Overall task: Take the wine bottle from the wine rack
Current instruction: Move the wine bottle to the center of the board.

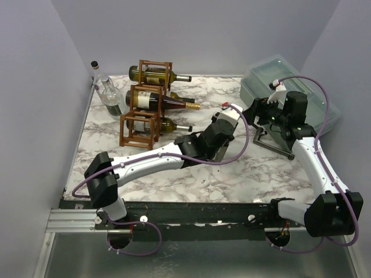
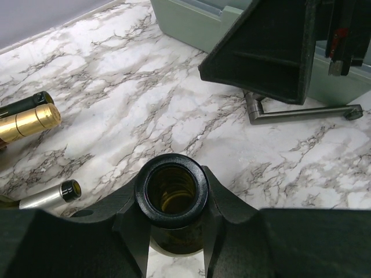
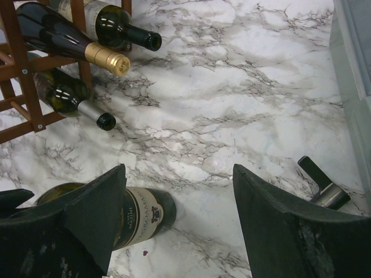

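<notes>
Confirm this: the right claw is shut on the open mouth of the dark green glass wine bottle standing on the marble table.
Wrong arm: the left claw is shut on the open mouth of the dark green glass wine bottle standing on the marble table. The left wrist view shows it.

Grey-green lidded bin (image 1: 261, 72) far right; clear glass bottles (image 1: 110, 95), perhaps two, far-left corner; marble tabletop (image 1: 243, 174).

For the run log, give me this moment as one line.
left tool: shut on wine bottle neck | right tool: open, empty | wine bottle: clear of wine rack
</notes>
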Robot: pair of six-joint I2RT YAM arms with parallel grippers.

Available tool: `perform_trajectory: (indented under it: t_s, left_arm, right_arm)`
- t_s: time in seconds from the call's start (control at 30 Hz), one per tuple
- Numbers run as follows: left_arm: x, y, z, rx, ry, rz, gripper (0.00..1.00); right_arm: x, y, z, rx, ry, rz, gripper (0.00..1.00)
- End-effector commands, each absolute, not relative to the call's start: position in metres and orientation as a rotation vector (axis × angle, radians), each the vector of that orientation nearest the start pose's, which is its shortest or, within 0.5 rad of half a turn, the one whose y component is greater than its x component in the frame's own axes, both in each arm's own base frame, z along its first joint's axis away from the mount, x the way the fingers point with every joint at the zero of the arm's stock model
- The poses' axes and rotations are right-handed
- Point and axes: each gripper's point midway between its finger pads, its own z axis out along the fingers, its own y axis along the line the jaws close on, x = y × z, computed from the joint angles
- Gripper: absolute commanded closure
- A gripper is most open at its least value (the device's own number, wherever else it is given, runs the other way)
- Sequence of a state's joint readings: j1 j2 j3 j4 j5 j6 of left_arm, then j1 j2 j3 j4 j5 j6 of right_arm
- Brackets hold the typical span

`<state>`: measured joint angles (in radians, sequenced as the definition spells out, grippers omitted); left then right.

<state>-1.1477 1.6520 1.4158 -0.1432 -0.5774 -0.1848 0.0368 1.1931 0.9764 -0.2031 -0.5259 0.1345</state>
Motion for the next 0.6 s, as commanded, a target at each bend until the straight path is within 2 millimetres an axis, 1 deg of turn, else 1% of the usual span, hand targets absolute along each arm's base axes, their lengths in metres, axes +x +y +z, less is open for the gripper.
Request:
perform_trajectory:
  t_s: [0.0,0.13,0.27,0.37,0.57]
  left_arm:
    - [0.269,-0.391,0.288,0.54,1.762,-0.404,1.0]
    - [0.256,-0.378,0.296,0.568,1.745,-0.455,1.0]
    - [0.242,-0.365,0.296,0.59,1.738,-0.497,1.0]
    - [0.238,-0.348,0.295,0.574,1.75,-0.482,1.0]
    - [0.229,-0.308,0.294,0.524,1.78,-0.427,1.0]
  right_arm:
    - [0.357,0.105,0.238,-0.253,1.952,0.639,0.23]
    - [0.357,0.105,0.238,-0.256,1.951,0.642,0.23]
    - [0.356,0.106,0.238,-0.258,1.952,0.647,0.23]
    - [0.356,0.106,0.238,-0.26,1.952,0.647,0.23]
    - [0.356,0.107,0.236,-0.264,1.957,0.653,0.23]
